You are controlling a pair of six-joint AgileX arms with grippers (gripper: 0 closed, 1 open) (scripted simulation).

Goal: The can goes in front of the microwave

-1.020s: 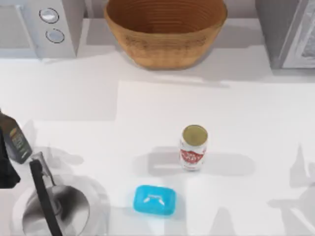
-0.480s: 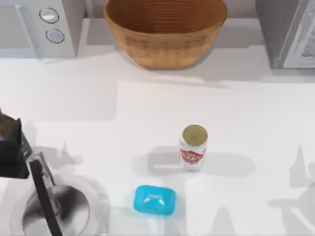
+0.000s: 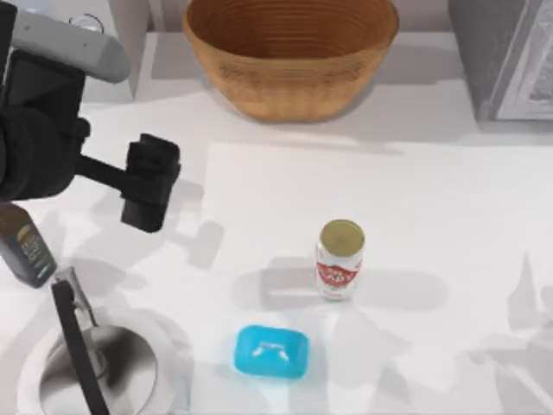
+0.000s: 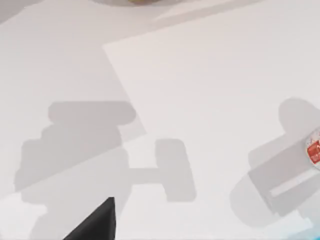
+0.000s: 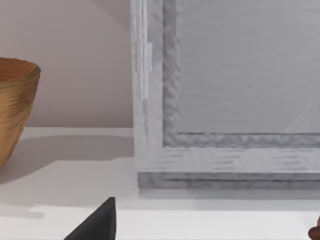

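The can (image 3: 340, 258) stands upright on the white table, right of centre, its red label facing the front edge. A sliver of that label, with the can (image 4: 314, 150) barely in frame, shows at the edge of the left wrist view. The microwave (image 3: 112, 17) sits at the back left corner, mostly covered by my left arm. My left gripper (image 3: 151, 183) hangs above the table's left part, well to the left of the can and not touching it. My right arm is parked off the table's right side.
A wicker basket (image 3: 289, 52) stands at the back centre. A darker grey box (image 3: 505, 60) fills the back right corner. A blue soap-like block (image 3: 271, 352) lies in front of the can. A pan (image 3: 86, 367) and a dark bottle (image 3: 24, 251) sit at the front left.
My left arm has risen from the table's left edge and swung in over the back left, now covering most of the microwave. The can has not moved.
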